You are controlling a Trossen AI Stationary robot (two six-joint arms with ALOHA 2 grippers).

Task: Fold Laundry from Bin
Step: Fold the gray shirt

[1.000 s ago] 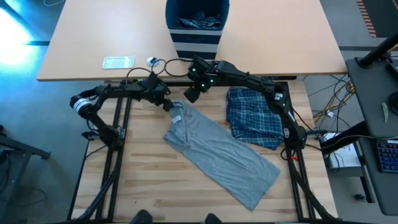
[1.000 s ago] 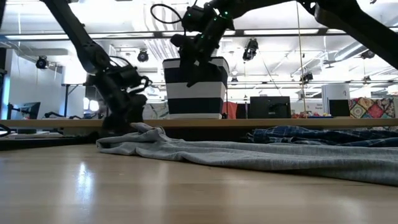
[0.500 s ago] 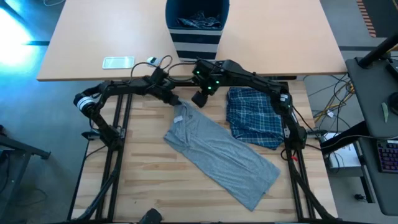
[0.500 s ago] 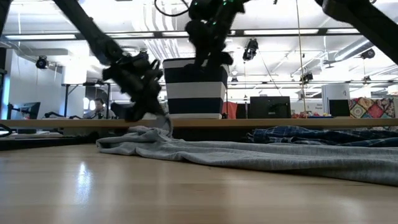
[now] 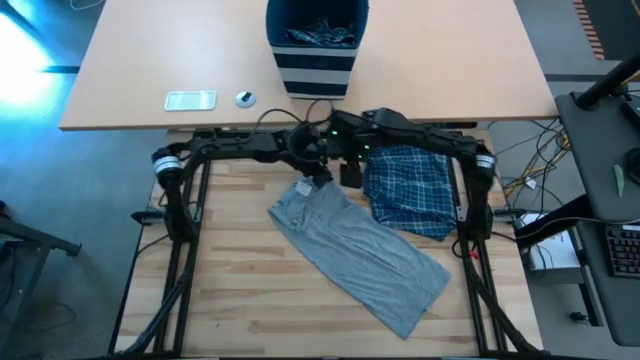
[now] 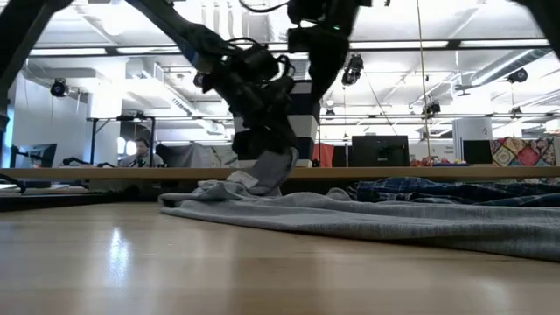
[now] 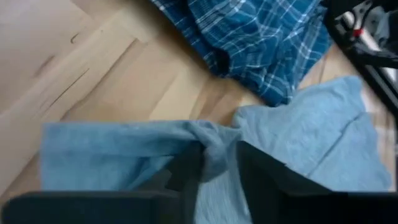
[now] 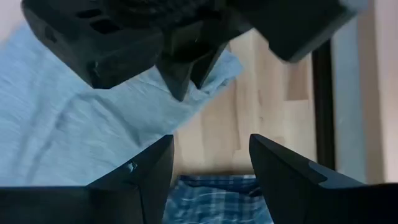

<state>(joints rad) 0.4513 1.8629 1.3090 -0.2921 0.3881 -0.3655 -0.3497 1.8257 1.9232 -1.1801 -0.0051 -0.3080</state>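
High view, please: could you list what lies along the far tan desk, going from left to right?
Pale flat rectangular device → small round silvery object → navy soft-sided fabric bin with pale stripes.

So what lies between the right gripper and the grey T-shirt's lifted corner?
Nothing but a strip of bare wooden table, seen in the right wrist view: the right gripper is open, and the left gripper pinches the grey T-shirt corner.

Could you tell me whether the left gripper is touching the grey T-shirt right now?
Touching. The left wrist view shows the left gripper pinching a bunched fold of the grey T-shirt between its fingers.
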